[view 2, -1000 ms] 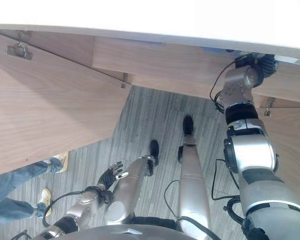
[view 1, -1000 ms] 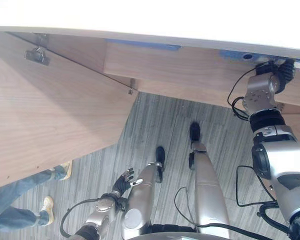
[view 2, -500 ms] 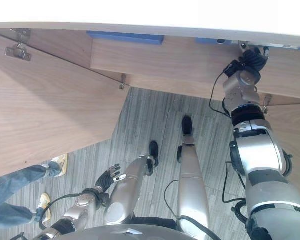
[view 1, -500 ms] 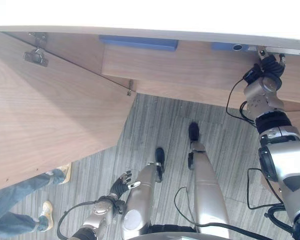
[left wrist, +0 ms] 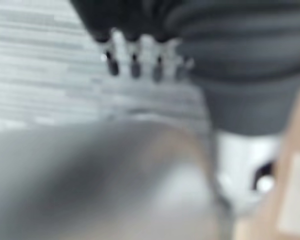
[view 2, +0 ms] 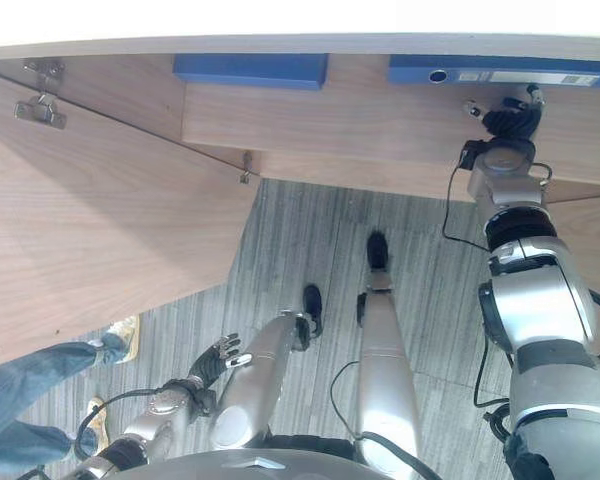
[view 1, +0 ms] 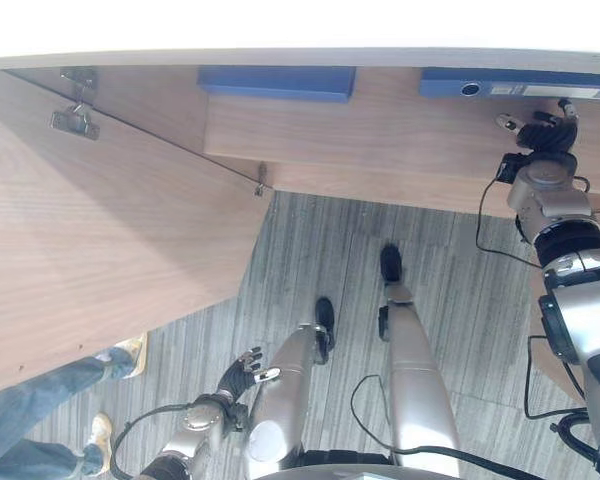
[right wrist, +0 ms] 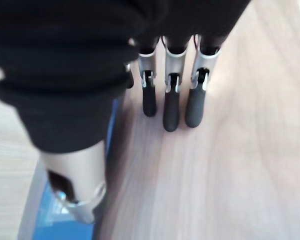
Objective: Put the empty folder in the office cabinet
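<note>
1. The blue folder (view 2: 500, 74) lies flat on the cabinet shelf (view 2: 380, 125), spine facing out.
2. The right hand (view 2: 508, 120) hovers just below it, fingers (right wrist: 171, 100) straight, holding nothing.
3. A second blue folder (view 2: 250, 70) lies further left on the shelf.
4. The cabinet door (view 1: 100, 240) stands open.
5. The left hand (view 1: 242, 372) hangs low over the floor, fingers loosely spread, empty.

**Bystander, floor and another folder**

A person's legs in blue jeans (view 1: 25, 415) with light shoes (view 1: 130, 348) stand on the grey striped floor (view 1: 310, 240), near the left hand (view 1: 242, 372). A second blue folder (view 1: 277, 82) lies well apart from the right hand (view 1: 540, 128).
</note>
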Robot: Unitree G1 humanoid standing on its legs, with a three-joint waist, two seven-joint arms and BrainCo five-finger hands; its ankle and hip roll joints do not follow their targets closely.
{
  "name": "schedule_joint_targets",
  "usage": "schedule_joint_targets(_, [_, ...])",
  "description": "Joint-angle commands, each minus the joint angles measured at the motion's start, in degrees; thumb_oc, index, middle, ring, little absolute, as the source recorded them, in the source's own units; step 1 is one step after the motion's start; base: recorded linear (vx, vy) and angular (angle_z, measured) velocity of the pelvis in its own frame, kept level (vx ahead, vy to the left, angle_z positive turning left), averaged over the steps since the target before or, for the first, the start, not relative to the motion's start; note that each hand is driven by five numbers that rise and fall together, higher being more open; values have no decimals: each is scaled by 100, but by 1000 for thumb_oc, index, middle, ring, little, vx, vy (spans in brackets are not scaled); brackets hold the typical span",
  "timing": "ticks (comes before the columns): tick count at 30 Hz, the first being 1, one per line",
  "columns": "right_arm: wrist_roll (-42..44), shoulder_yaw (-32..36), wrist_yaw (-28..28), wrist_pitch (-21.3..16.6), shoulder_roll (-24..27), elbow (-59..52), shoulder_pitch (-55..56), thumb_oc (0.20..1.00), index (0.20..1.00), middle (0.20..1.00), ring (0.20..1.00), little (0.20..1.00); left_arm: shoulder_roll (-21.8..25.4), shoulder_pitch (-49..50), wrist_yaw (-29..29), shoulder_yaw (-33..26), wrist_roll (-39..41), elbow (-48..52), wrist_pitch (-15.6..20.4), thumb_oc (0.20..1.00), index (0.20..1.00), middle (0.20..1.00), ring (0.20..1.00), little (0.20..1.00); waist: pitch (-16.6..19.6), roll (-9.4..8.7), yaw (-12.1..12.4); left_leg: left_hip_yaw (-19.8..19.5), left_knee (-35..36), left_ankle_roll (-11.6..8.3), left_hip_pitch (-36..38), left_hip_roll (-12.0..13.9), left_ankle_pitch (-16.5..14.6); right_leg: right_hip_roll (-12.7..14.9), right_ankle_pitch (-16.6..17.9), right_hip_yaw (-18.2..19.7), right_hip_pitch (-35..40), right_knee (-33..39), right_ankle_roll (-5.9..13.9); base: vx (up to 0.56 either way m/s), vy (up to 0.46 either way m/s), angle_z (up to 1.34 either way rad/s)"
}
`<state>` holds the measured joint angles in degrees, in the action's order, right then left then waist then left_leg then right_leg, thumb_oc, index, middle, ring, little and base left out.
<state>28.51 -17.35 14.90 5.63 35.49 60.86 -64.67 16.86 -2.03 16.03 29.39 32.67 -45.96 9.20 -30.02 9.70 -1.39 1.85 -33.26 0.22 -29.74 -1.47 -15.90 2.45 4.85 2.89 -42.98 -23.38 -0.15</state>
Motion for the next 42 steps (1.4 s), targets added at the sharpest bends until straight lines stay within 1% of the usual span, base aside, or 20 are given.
schedule_joint_targets(1, [-768,-409,-185,630,104,361,236,1000,1000,1000,1000,1000,407,546,95,-22,-4,123,-36,1000,1000,1000,1000,1000,23,-31,-23,155,179,134,412,-17,-175,94,-820,-102,111,-314,154,-66,11,-1])
schedule_joint_targets(3, [-953,-436,-217,689,162,481,313,1000,1000,1000,1000,1000,435,544,105,-23,-81,130,-12,1000,1000,1000,1000,1000,23,-60,-28,187,199,135,511,2,-179,119,-786,-137,200,-222,170,-81,18,0])
schedule_joint_targets(5, [-1197,-441,-377,603,208,626,340,1000,1000,1000,1000,1000,442,549,117,-31,-119,94,49,1000,1000,1000,1000,1000,23,-75,-27,203,191,135,614,6,-195,131,-748,-152,281,-145,187,-86,26,1])
schedule_joint_targets(6, [-1589,-475,-424,540,221,699,356,1000,1000,1000,1000,1000,466,537,122,-34,-131,76,99,1000,1000,1000,1000,1000,23,-92,-28,210,177,136,695,11,-215,148,-721,-160,354,-91,208,-66,16,1])
schedule_joint_targets(9, [-2066,-569,-637,366,257,769,456,1000,1000,1000,1000,1000,557,476,59,-47,-130,180,26,1000,1000,1000,1000,1000,23,-148,-18,208,177,148,819,20,-290,182,-648,-191,480,18,268,-82,-6,1])
schedule_joint_targets(13, [-2450,-657,-726,361,256,819,576,1000,1000,1000,1000,1000,615,412,31,-101,-208,203,-45,1000,1000,1000,1000,1000,23,-219,-8,237,208,151,925,35,-324,215,-512,-240,573,187,336,-79,-9,0])
schedule_joint_targets(15, [-2478,-743,-726,207,221,847,726,1000,1000,1000,1000,1000,640,339,-18,-136,-217,152,-43,1000,1000,1000,1000,1000,23,-297,-1,255,313,163,1057,45,-359,242,-421,-280,739,394,372,-169,-1,-8])
schedule_joint_targets(16, [-2511,-760,-723,114,217,820,744,1000,1000,1000,1000,1000,646,282,-32,-164,-216,145,-45,1000,1000,1000,1000,1000,23,-405,-44,310,389,164,1015,-21,-198,323,-222,-267,738,561,346,-223,10,-14])
schedule_joint_targets(17, [-2485,-763,-711,16,198,811,817,1000,1000,1000,1000,1000,637,253,-22,-184,-228,107,-34,1000,1000,1000,1000,1000,23,-426,-54,310,431,161,1082,-28,-183,326,-194,-263,800,618,356,-218,27,-10])
schedule_joint_targets(20, [-2348,-700,-665,-443,152,703,1095,1000,1000,1000,1000,1000,591,178,-37,-263,-311,41,26,1000,1000,1000,1000,1000,23,-478,-104,321,546,150,1377,-45,-173,330,-101,-230,1013,811,387,-163,83,0])
schedule_joint_targets(21, [-2270,-624,-655,-741,104,581,1299,1000,1000,1000,1000,1000,554,136,-57,-321,-377,-5,68,1000,1000,1000,1000,1000,23,-509,-137,352,601,147,1575,-68,-197,358,-15,-238,1125,940,417,-146,113,5])
schedule_joint_targets(22, [-2245,-604,-708,-826,87,492,1401,1000,1000,1000,1000,1000,522,128,-62,-377,-426,-33,66,1000,1000,1000,1000,1000,23,-530,-152,368,609,150,1672,-72,-222,376,16,-242,1182,994,432,-186,152,-6])
schedule_joint_targets(24, [-2214,-567,-848,-1227,30,51,1760,1000,1000,1000,1000,1000,450,72,-123,-519,-448,-122,168,1000,1000,1000,1000,1000,68,-605,-220,406,641,165,1915,-85,-291,415,123,-235,1342,1153,484,-169,143,-23])
schedule_joint_targets(26, [-2031,-587,-797,-1374,16,-448,2128,1000,1000,1000,1000,1000,425,44,-180,-641,-424,-116,194,1000,1000,1000,1000,1000,145,-665,-297,431,653,169,2039,-97,-285,418,208,-200,1441,1299,516,-179,151,-21])
schedule_joint_targets(29, [-2201,-514,-598,-1586,-50,-1433,2850,1000,1000,1000,1000,1000,344,-29,-389,-870,-356,-137,314,1000,1000,1000,1000,1000,311,-781,-457,485,741,224,2290,-149,-393,433,388,-122,1602,1553,588,-209,183,-14])
schedule_joint_targets(32, [-2180,-398,-411,-1827,-130,-1865,3302,1000,1000,1000,1000,1000,243,-62,-454,-1026,-314,-192,448,1000,1000,1000,1000,1000,396,-854,-547,505,837,289,2449,-198,-507,447,504,-74,1670,1749,647,-185,151,-16])
schedule_joint_targets(34, [-2377,-156,-631,-2137,-162,-2238,3988,1000,1000,1000,1000,1000,157,-62,-507,-1226,-249,-105,384,1000,1000,1000,1000,1000,527,-942,-610,512,910,352,2622,-264,-569,463,578,-37,1883,2098,716,-323,202,1])
schedule_joint_targets(35, [-2449,-113,-695,-2173,-163,-2287,4181,1000,1000,1000,1000,1000,148,-53,-481,-1288,-239,-90,376,1000,1000,1000,1000,1000,590,-1004,-623,508,960,371,2666,-310,-552,506,625,-38,1936,2205,748,-392,220,5])
schedule_joint_targets(38, [-2298,16,-870,-2149,-131,-2277,4492,1000,1000,1000,1000,1000,94,13,-461,-1395,-170,-64,440,1000,1000,1000,1000,1000,708,-1039,-605,448,1105,400,2922,-322,-565,499,688,-62,2175,2539,815,-250,135,-1])
schedule_joint_targets(42, [-2031,340,-711,-2177,-257,-2271,4963,1000,1000,1000,1000,1000,45,236,-393,-1658,-235,102,406,1000,1000,1000,1000,1000,911,-1174,-578,377,1239,491,3144,-385,-578,562,772,-77,2384,2830,917,-204,89,0])
